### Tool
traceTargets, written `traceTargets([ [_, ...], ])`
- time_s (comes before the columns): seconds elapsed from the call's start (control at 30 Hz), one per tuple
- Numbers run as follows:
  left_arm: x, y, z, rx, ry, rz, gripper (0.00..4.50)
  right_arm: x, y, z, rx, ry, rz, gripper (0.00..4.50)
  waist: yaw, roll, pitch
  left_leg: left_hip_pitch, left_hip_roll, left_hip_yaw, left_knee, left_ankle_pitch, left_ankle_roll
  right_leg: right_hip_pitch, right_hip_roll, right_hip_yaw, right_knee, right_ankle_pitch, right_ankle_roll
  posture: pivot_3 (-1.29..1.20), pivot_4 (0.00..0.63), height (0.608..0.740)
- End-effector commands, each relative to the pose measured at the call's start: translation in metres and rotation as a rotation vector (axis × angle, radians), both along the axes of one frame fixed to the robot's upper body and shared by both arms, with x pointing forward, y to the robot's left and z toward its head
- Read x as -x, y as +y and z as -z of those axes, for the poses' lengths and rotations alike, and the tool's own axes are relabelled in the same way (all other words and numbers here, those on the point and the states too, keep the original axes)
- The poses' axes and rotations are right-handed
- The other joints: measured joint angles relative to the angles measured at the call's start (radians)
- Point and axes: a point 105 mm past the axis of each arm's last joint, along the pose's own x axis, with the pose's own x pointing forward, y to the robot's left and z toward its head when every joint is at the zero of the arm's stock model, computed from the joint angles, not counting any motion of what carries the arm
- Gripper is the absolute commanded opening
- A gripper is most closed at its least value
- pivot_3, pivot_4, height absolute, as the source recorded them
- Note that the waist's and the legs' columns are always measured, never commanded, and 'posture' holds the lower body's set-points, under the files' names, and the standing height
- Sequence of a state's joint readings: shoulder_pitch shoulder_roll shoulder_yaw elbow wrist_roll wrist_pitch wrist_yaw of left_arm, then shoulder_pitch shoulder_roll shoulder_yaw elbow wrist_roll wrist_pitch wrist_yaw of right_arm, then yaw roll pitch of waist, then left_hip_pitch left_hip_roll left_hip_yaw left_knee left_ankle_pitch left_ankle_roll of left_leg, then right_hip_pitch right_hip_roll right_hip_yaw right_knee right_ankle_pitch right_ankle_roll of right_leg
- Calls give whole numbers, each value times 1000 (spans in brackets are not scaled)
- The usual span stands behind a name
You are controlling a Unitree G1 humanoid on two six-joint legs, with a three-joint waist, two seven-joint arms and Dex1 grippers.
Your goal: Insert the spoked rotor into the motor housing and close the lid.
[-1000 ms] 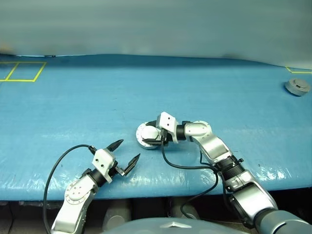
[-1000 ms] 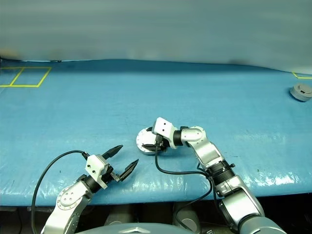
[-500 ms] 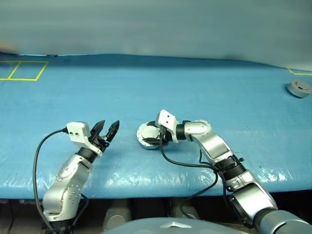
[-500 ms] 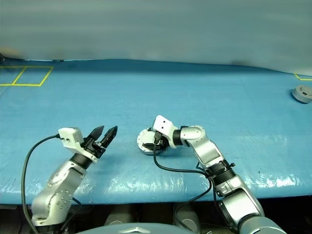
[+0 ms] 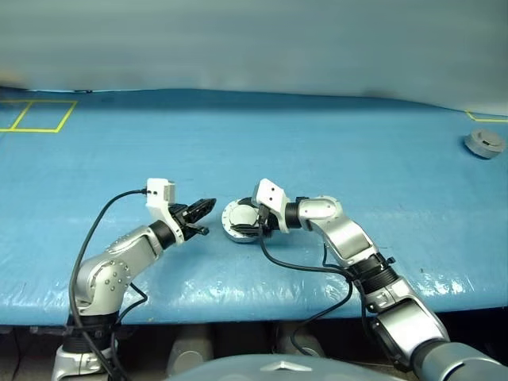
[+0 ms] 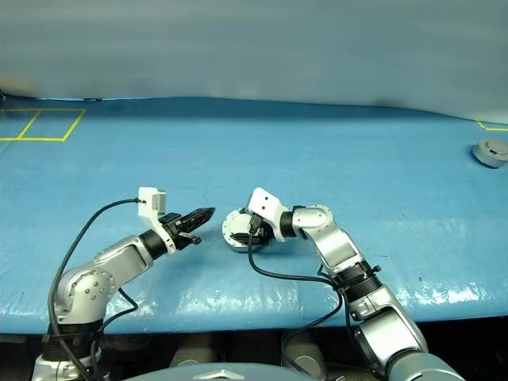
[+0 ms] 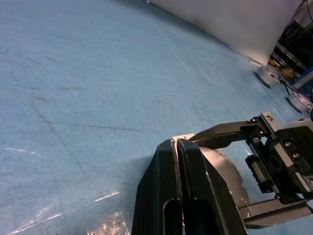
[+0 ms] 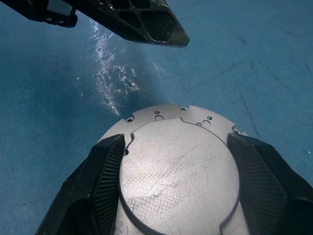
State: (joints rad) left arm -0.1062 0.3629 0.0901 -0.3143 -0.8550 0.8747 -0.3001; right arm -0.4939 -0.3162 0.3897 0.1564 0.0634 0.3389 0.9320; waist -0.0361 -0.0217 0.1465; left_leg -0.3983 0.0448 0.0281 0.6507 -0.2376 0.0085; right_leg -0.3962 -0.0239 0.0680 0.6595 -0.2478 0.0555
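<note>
Blue sheet-covered table, pale wall behind; a grey flanged part sits far off near the right edge, yellow tape squares at far left. The motor housing lies mid-table near the front edge, with the lid apparently down over it, so the rotor can't be seen. The right gripper straddles the housing, fingers spread wide against its rim on either side. The left gripper has its fingers pinched together, empty, tip just beside the housing's left side. Judgement: the step is pressing the lid shut. Best done with the right keeping the shell from sliding while the closed left tip pushes down squarely on the lid, not at its edge.
</note>
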Motion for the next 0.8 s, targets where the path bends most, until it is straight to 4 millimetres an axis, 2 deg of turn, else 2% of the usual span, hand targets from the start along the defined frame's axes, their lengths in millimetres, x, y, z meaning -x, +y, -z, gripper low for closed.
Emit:
traceTargets([
  [0.03, -1, -5, 1, -44, -1, 45, 59, 5, -14, 33, 92, 111, 50, 3048, 0, 0, 0, 0, 0, 0, 0, 0, 0, 0, 0, 0, 0, 0, 0, 0, 150, 740],
  [0.53, -6, -18, 19, -95, 67, 54, 59, 6, -13, 34, 91, 113, 49, 3048, 0, 0, 0, 0, 0, -1, 0, 0, 0, 0, 0, 0, 0, 0, 0, 0, 150, 740],
  [0.8, -3, -28, 21, -113, 81, 89, 59, 9, -13, 36, 90, 123, 48, 3048, 1, 0, 0, 0, 0, -2, 0, 0, 0, 0, 0, 0, 0, 0, 0, 0, 150, 740],
])
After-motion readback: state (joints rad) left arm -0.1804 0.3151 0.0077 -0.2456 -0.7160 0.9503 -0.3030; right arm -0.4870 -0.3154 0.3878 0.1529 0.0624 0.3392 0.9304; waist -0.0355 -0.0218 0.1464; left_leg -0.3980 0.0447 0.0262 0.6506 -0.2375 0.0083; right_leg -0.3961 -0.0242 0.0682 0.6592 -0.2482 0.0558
